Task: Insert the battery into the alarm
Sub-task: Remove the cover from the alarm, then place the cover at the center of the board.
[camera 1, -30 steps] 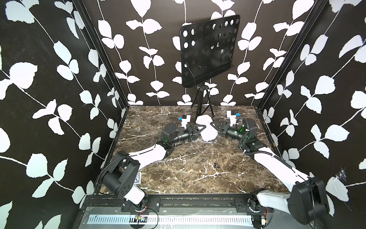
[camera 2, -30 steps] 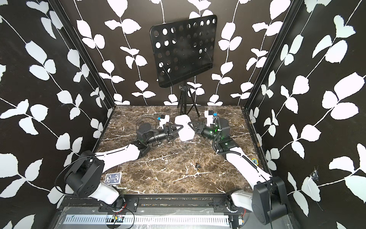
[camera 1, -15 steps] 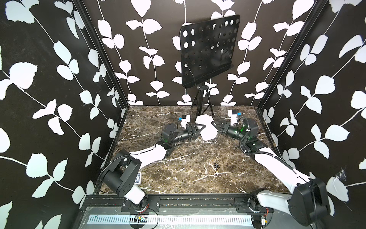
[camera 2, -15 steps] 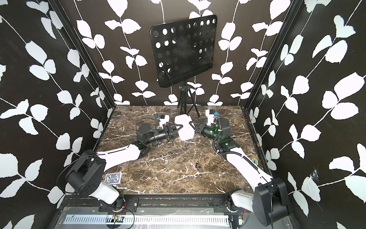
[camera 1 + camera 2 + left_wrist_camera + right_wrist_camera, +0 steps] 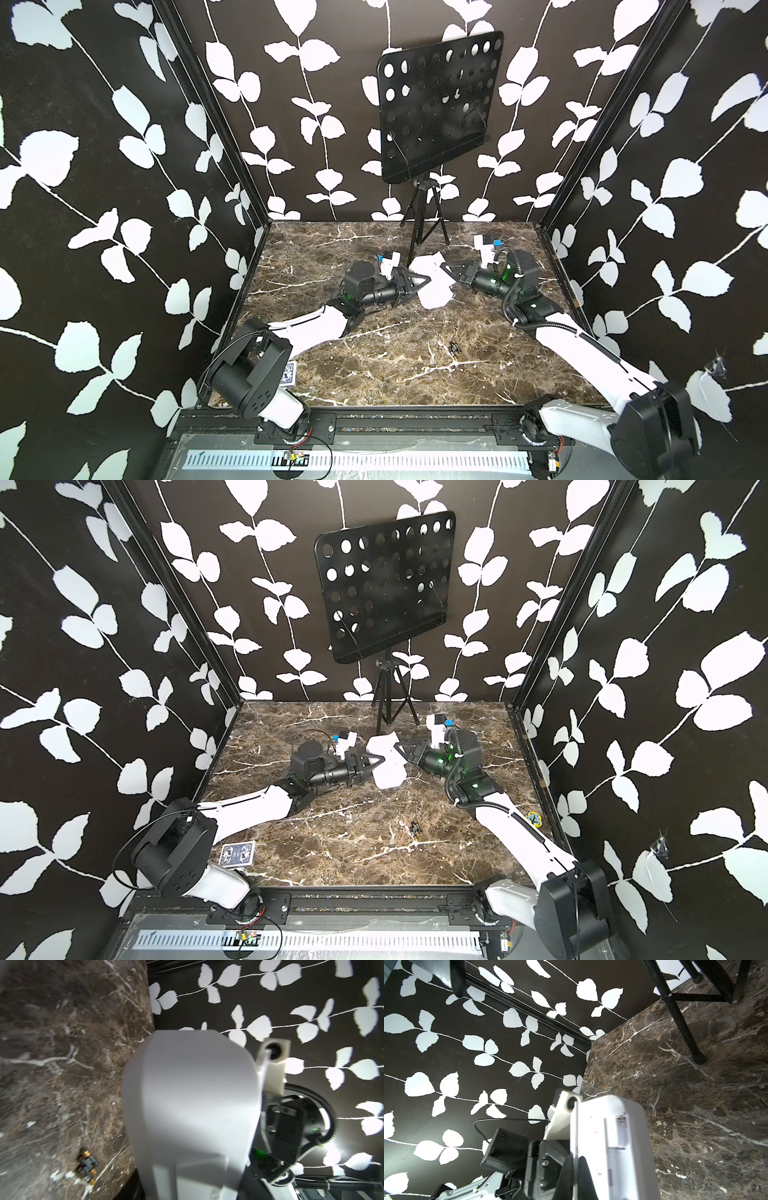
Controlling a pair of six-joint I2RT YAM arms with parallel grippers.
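Both arms meet at the alarm (image 5: 432,284), held on edge toward the rear middle of the marble tabletop (image 5: 374,374); whether its lower corner touches the surface cannot be told. The left gripper (image 5: 419,283) has its jaws partly spread and clamped across the alarm's near side. The right gripper (image 5: 451,272) is closed right down and appears to pinch a thin white cover piece, separate from the alarm's body. The right wrist view shows an open battery bay (image 5: 617,1132) in the alarm's back, with nothing in it.

The step in hand looks like steadying and presenting the alarm, and no battery has been picked up yet. The batteries (image 5: 455,348) lie together well apart from the alarm, toward the front. The next move likely calls for one gripper to let go, the other to hold the alarm alone, and a single battery to be separated from its neighbours.

Count:
- one alarm
- apparently three batteries
- one blue-patterned card box (image 5: 237,854)
- one black music stand (image 5: 436,108)
- one small yellow item (image 5: 536,818), too small to identify
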